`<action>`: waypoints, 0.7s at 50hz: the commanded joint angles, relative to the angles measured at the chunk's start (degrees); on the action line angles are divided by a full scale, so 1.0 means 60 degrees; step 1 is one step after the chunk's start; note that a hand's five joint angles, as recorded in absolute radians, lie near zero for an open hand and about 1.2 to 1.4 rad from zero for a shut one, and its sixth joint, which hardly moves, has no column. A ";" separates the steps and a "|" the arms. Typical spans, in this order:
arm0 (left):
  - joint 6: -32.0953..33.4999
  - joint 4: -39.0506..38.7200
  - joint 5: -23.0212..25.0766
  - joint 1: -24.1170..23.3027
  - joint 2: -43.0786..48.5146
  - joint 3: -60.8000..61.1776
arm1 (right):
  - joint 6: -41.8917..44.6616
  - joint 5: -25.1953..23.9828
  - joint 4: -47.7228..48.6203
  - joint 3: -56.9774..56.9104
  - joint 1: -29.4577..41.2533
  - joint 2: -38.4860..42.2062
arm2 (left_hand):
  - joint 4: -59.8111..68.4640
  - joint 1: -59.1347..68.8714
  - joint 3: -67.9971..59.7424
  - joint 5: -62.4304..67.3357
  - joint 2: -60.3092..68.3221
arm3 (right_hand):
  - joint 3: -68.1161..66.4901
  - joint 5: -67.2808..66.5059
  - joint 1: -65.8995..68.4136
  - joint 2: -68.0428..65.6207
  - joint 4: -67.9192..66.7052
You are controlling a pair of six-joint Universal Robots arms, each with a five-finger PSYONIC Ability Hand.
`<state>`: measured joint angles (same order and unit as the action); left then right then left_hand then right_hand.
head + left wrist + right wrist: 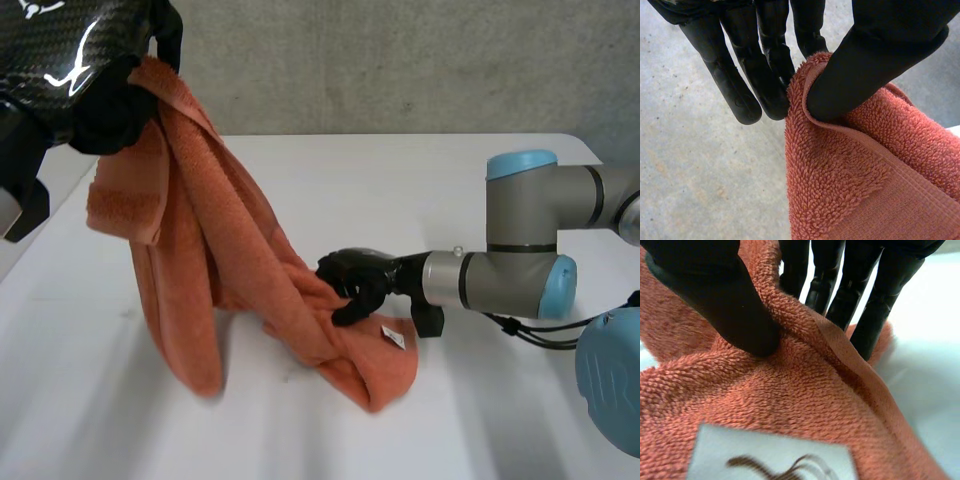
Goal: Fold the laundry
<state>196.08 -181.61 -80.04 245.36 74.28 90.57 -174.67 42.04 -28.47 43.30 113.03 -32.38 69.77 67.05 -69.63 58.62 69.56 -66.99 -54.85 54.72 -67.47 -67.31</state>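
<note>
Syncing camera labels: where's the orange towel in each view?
Head view: orange towel hangs from the raised left hand to the white table, low end pinched by the right hand.
Left wrist view: towel edge pinched between the left hand's thumb and fingers.
Right wrist view: a fold pinched under the right hand's thumb.
Shared landmark: the flat hem band, in both wrist views; the white label, head and right wrist.

Head view: from behind and above the orange towel [195,230], facing down, at middle distance. Wrist views: very near the towel, along the left hand [880,55] at its raised edge, along the right hand [710,295] at its low end. Shared by all: the towel.
</note>
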 commanded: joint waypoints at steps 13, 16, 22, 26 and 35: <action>0.0029 -0.3418 -0.0136 0.1454 0.4229 -0.4514 | -0.0492 0.5678 0.6049 -0.0009 -0.0601 -0.4622 | 0.1705 0.2158 -0.1728 0.1896 0.1740 | -0.2168 -0.2525 0.4213 -0.2088 -0.2115; -0.0029 -0.4633 -0.0239 0.1703 0.4597 -0.4943 | -0.0346 0.6279 0.7280 0.0928 -0.0587 -0.5443 | 0.1705 0.2158 -0.1728 0.1896 0.1740 | -0.2168 -0.2525 0.4213 -0.2088 -0.2115; -0.0058 -0.5898 -0.0210 0.1603 0.4789 -0.4099 | -0.0097 0.6498 0.8246 0.2979 -0.0587 -0.6263 | 0.1705 0.2158 -0.1728 0.1896 0.1740 | -0.2168 -0.2525 0.4213 -0.2088 -0.2115; -0.0058 -0.5914 -0.0195 0.1558 0.4818 -0.3074 | 0.0575 0.6498 0.8173 0.4336 -0.0616 -0.6395 | 0.1705 0.2158 -0.1728 0.1896 0.1740 | -0.2168 -0.2525 0.4213 -0.2088 -0.2115; -0.0073 -0.5899 -0.0166 0.1441 0.5226 0.0280 | 0.1984 0.6498 0.7675 0.6348 -0.0572 -0.6146 | 0.1705 0.2158 -0.1728 0.1896 0.1740 | -0.2168 -0.2525 0.4213 -0.2088 -0.2115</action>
<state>195.69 -217.65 -81.22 254.61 103.55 76.94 -169.63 81.22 20.94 72.29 109.36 -71.00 69.78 67.35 -69.70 58.62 69.56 -68.14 -55.05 54.72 -67.61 -68.44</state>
